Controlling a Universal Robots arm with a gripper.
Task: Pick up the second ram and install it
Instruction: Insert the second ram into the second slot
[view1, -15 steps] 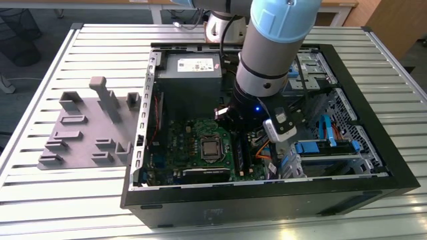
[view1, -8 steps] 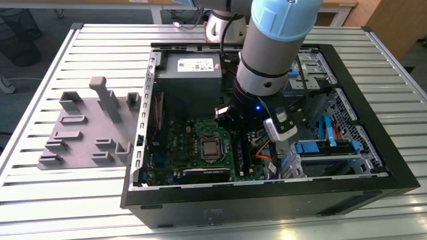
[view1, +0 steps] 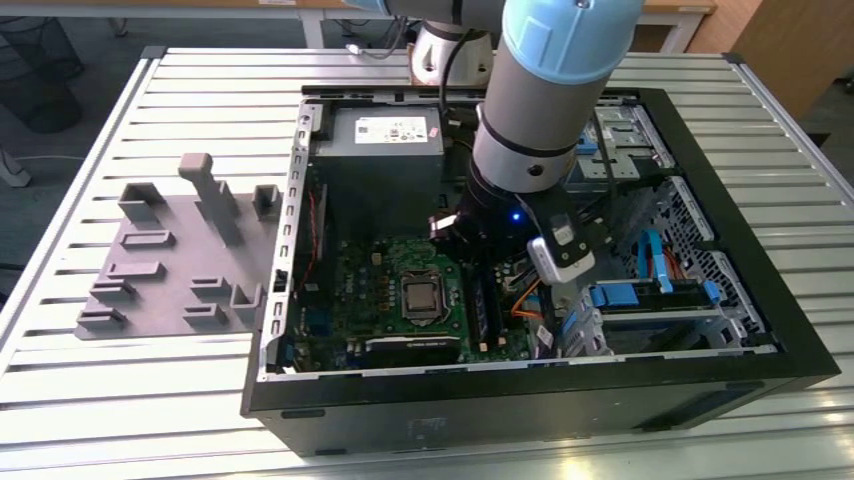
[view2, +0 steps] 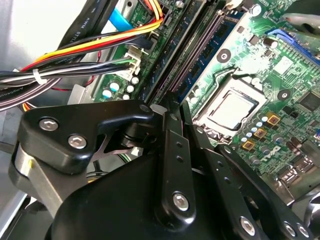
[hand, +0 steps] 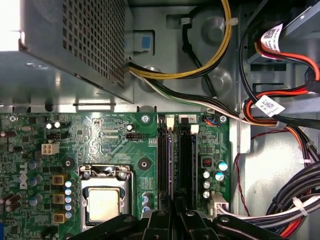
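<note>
Grey tray (view1: 167, 260) on slatted table (view1: 80, 380), beside open PC case (view1: 787, 330). Inside case: power supply (view1: 387, 130), CPU socket (view1: 423, 296).

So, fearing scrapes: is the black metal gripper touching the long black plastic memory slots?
Cannot tell. In the first wrist view the gripper hangs over the memory slots, its body hiding any contact.

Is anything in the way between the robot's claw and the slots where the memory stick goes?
Nothing visible is. In the first wrist view the gripper hangs right over the black memory slots on the green motherboard. The bundles of cables lie off to one side and do not cross the slots.
</note>
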